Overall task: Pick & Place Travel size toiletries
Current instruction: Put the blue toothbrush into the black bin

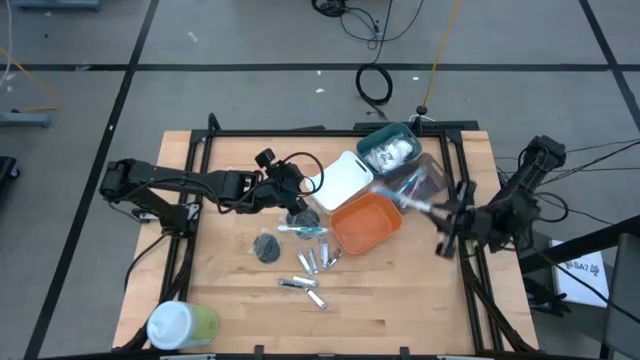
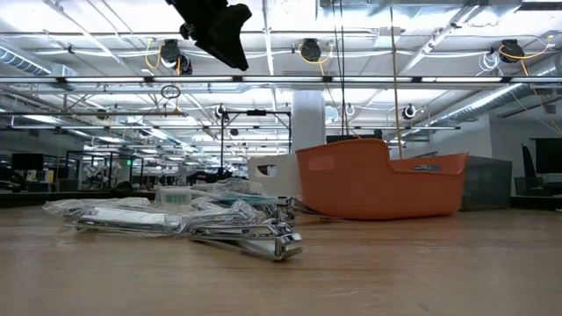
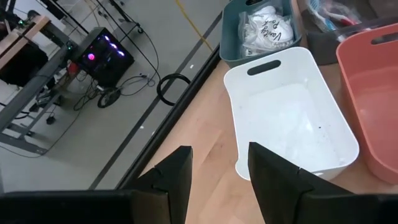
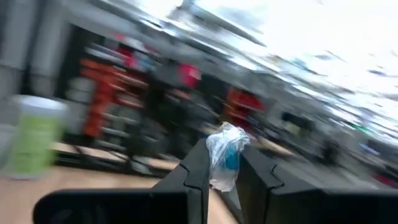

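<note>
Your right gripper (image 4: pixel 225 168) pinches a clear-wrapped blue-white stick (image 4: pixel 226 152), near the table's right edge, right of the orange bin (image 1: pixel 367 222). It's light and crinkly, and the wrap looks slippery, so clamp the stiff body, not the loose film. Your left gripper (image 3: pixel 219 171) is empty, fingers narrowly parted, left of the white bin (image 3: pixel 289 121). The remaining toiletries, silver nail clippers, a wrapped toothbrush and two grey discs (image 1: pixel 267 247), lie mid-table, left of the orange bin; the clippers lie flat, so grab them mid-length.
</note>
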Available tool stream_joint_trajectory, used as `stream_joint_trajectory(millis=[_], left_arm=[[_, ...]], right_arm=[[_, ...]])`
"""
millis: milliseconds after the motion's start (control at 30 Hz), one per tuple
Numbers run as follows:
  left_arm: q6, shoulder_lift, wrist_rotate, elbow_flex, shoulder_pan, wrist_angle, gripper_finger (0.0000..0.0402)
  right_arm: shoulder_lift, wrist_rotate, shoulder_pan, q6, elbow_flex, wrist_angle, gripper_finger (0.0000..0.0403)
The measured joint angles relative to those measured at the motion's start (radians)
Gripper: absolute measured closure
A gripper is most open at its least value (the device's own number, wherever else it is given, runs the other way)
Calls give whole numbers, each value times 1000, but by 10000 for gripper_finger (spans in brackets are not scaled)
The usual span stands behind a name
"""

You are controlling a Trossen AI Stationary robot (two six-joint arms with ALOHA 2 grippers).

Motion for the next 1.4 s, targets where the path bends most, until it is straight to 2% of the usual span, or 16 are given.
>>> stream_joint_trajectory(millis=[133,300,467,633,733,1033,1200,1400], left_arm=[[-1,0,0,0,0,6,250],[-10,0,0,0,0,7,250],[-25,0,0,0,0,6,250],[-26,0,0,0,0,6,250],[-27,0,0,0,0,6,250],[-27,0,0,0,0,-1,249],[-27,0,0,0,0,0,250],[-27,0,0,0,0,0,249]], right_arm=[[36,-115,-44,224,86,-256,364],[107,-353,-154,488,233,-615,364],[183,-452,-293,649,429,-951,364],[255,-444,-437,763,647,-1359,364],[282,-443,-525,869,733,-1575,364],[316,-495,-743,1250,774,-2141,362],[349,-436,-798,1331,774,-2256,360],[383,-371,-861,1267,773,-2236,331]])
